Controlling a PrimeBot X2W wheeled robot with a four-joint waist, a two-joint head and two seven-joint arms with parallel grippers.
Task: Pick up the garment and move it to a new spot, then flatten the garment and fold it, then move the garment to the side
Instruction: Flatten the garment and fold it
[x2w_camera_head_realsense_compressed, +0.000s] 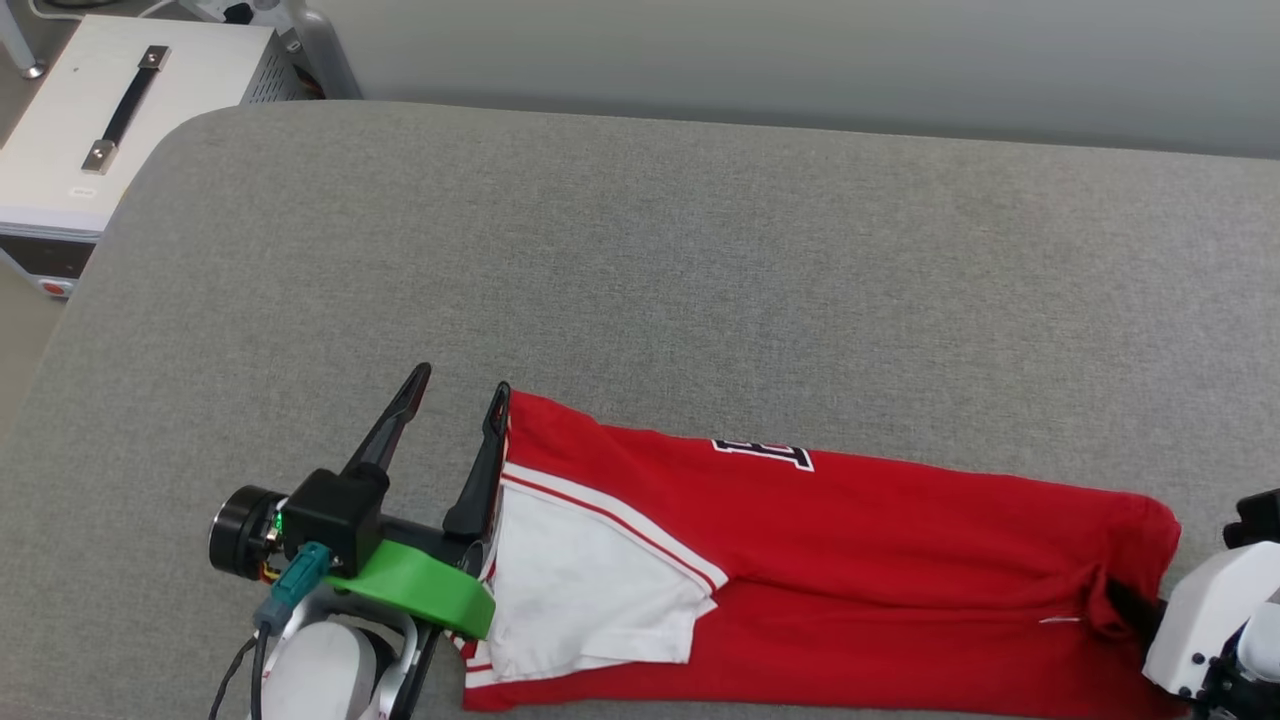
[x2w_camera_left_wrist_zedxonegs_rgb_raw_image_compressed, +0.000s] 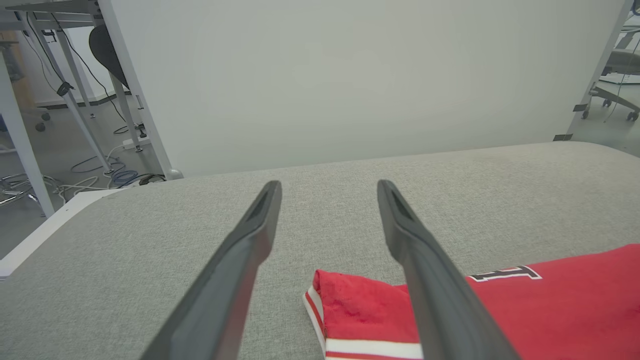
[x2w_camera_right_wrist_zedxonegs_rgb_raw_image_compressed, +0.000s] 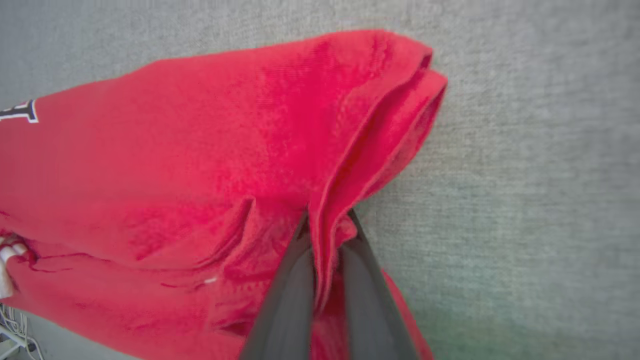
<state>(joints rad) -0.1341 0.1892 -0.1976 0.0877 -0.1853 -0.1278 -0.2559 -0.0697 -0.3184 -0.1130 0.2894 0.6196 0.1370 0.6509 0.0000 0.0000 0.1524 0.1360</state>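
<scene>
The garment (x2w_camera_head_realsense_compressed: 850, 560) is a red jersey with a white sleeve, folded into a long band across the near part of the grey cushioned surface (x2w_camera_head_realsense_compressed: 640, 260); part of its black lettering shows at the fold's far edge. My left gripper (x2w_camera_head_realsense_compressed: 455, 385) stands open at the garment's left end, its right finger along the striped trim, nothing between the fingers. In the left wrist view the left gripper (x2w_camera_left_wrist_zedxonegs_rgb_raw_image_compressed: 327, 187) frames the garment's corner (x2w_camera_left_wrist_zedxonegs_rgb_raw_image_compressed: 360, 305). My right gripper (x2w_camera_right_wrist_zedxonegs_rgb_raw_image_compressed: 327, 217) is shut on a fold of the garment (x2w_camera_right_wrist_zedxonegs_rgb_raw_image_compressed: 200, 150) at its right end, also seen as the right gripper (x2w_camera_head_realsense_compressed: 1125, 600).
A white box with a black handle (x2w_camera_head_realsense_compressed: 130, 110) stands off the surface's far left corner. A pale wall panel (x2w_camera_left_wrist_zedxonegs_rgb_raw_image_compressed: 350, 75) rises behind the surface. Table legs and cables (x2w_camera_left_wrist_zedxonegs_rgb_raw_image_compressed: 75, 125) lie on the floor to the left.
</scene>
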